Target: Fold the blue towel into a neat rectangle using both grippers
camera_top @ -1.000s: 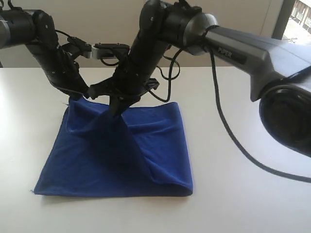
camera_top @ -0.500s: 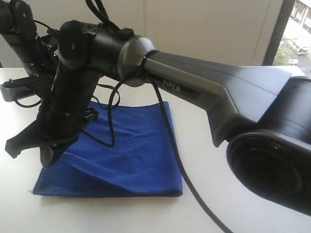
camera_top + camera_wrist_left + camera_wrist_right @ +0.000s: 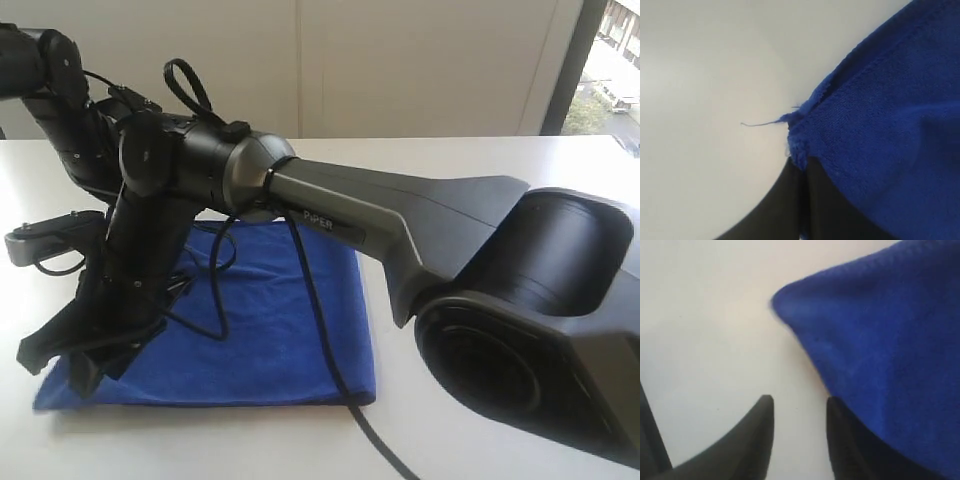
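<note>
The blue towel [image 3: 285, 320] lies folded flat on the white table [image 3: 480, 160]. My right arm reaches across to the towel's near left corner, and my right gripper [image 3: 60, 368] hangs low there. In the right wrist view the right gripper [image 3: 799, 407] is open with only bare table between its fingers, and the towel's edge runs by one finger. My left gripper [image 3: 799, 165] is shut on an edge of the towel [image 3: 885, 125], where a loose thread [image 3: 760, 123] sticks out. In the exterior view the right arm hides the left gripper.
The right arm's black cable [image 3: 310, 290] hangs across the towel and runs off the table's near edge. The left arm [image 3: 60, 110] stands at the back left. The right arm's big base [image 3: 540, 330] fills the near right. A window [image 3: 600, 60] is at the far right.
My right gripper swung from the towel's back to its near left corner, laid the lifted cloth down flat, then opened and let go. The left gripper stays shut on the towel.
</note>
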You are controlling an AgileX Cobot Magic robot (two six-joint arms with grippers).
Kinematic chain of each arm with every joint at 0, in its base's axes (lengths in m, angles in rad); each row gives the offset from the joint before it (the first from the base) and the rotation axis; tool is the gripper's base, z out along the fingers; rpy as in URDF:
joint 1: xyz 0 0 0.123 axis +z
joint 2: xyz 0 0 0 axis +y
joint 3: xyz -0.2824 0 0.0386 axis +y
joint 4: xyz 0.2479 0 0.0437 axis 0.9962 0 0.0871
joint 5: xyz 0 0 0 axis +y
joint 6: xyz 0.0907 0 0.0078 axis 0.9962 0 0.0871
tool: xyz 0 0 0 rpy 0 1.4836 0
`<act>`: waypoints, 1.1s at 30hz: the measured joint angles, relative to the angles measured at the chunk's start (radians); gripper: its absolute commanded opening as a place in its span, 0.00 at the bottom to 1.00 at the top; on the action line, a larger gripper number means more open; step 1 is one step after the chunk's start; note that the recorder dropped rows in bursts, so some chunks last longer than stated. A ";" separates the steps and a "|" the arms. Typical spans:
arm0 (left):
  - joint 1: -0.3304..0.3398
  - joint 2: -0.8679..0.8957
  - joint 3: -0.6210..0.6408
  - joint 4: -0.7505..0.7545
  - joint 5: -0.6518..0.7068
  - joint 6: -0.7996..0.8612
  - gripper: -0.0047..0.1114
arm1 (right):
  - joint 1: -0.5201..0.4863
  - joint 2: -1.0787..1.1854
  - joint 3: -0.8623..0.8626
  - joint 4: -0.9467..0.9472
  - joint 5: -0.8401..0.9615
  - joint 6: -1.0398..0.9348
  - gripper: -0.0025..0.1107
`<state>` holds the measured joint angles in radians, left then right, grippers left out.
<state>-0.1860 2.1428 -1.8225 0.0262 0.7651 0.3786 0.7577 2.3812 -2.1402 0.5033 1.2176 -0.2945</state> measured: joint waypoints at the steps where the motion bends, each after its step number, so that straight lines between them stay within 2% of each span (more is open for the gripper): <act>1: 0.000 0.009 0.000 0.000 -0.001 0.005 0.04 | 0.000 0.001 0.000 0.016 0.000 -0.010 0.44; 7: 0.013 0.043 0.000 0.000 -0.031 0.015 0.07 | 0.002 0.002 0.000 0.040 0.000 -0.046 0.45; 9: 0.023 0.045 0.000 0.000 -0.035 0.011 0.15 | 0.002 0.002 0.000 0.014 0.000 -0.050 0.45; 15: 0.059 0.047 0.000 0.000 -0.061 0.000 0.61 | -0.031 -0.001 0.000 -0.135 0.000 -0.041 0.45; 18: 0.069 0.047 0.000 0.000 -0.079 -0.009 0.69 | -0.063 -0.019 0.000 -0.164 0.000 -0.038 0.45; 27: 0.080 0.047 0.000 0.056 -0.101 -0.068 0.66 | -0.161 -0.055 0.000 -0.297 0.000 0.004 0.45; 30: 0.080 0.035 0.000 0.065 -0.086 -0.080 0.51 | -0.203 -0.055 0.000 -0.341 0.002 0.006 0.41; 33: 0.080 0.007 0.000 0.051 -0.047 -0.087 0.23 | -0.257 -0.055 0.000 -0.365 0.002 0.006 0.30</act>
<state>-0.1058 2.1499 -1.8225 0.0769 0.7184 0.2916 0.5004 2.3262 -2.1402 0.1381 1.2195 -0.2880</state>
